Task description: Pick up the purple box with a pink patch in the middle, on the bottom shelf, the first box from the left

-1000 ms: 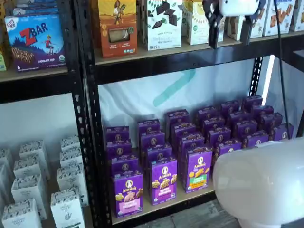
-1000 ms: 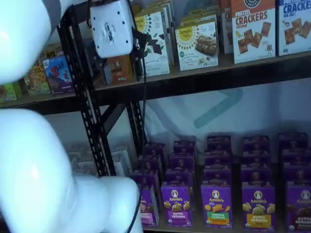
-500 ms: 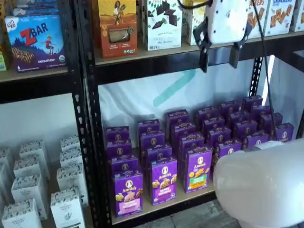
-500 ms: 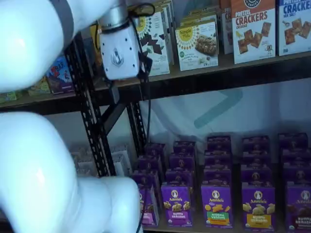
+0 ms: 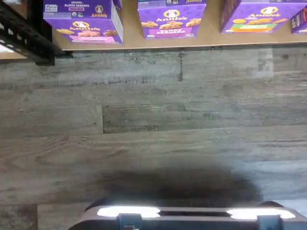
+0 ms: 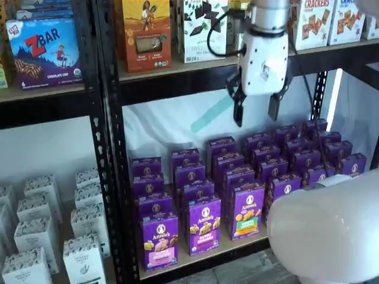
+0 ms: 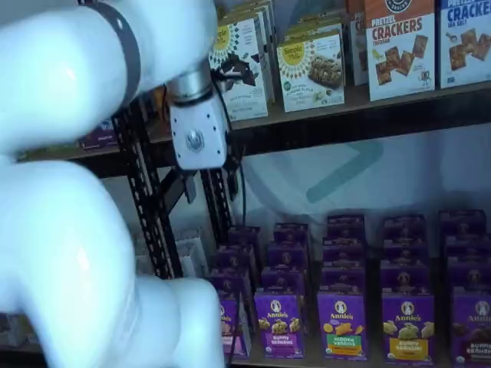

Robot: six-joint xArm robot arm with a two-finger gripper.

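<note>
The purple box [image 6: 160,239] with a pink panel stands upright at the front left of the bottom shelf [image 6: 204,255], first in its row. The wrist view also shows the purple box [image 5: 81,21], on the light board of the bottom shelf [image 5: 168,42]. In a shelf view the purple box [image 7: 232,326] is partly hidden behind my white arm. My gripper [image 6: 256,111] hangs fingers down just under the upper shelf, well above and to the right of the box. It is open, with a plain gap between its black fingers and nothing in them.
Beside the purple box stand like cartons with a purple-yellow panel [image 6: 205,225] and a green panel [image 6: 247,210], with rows of purple cartons behind. A black rack upright [image 6: 109,148] stands just left. White cartons [image 6: 35,236] fill the neighbouring bay. My arm's white link [image 6: 325,231] blocks the lower right.
The gripper has come down from the level of the upper shelf's cartons to just below that shelf, drifting slightly left. Its fingers stay apart. No box has moved.
</note>
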